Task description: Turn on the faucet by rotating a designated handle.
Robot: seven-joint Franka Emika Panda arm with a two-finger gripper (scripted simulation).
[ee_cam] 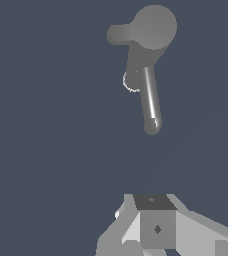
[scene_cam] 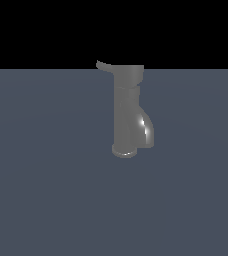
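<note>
The dull grey faucet (scene_cam: 126,112) stands upright on the blue-grey floor, with its glossy curved spout (scene_cam: 146,131) on the exterior view's right. The thin handle (scene_cam: 104,65) sticks out of the wider cap toward the exterior view's left, slightly upturned. The wrist view looks down on the round cap (ee_cam: 155,27), the short handle (ee_cam: 117,34) and the shiny spout (ee_cam: 151,102). My gripper (ee_cam: 156,200) shows only at that picture's edge, well apart from the faucet and touching nothing. Its blocky grey fingers (ee_cam: 157,227) overlap, so their gap is not readable. No gripper appears in the exterior view.
A flat blue-grey floor (scene_cam: 46,190) surrounds the faucet's round base flange (scene_cam: 124,151). Black background lies beyond the floor's far edge.
</note>
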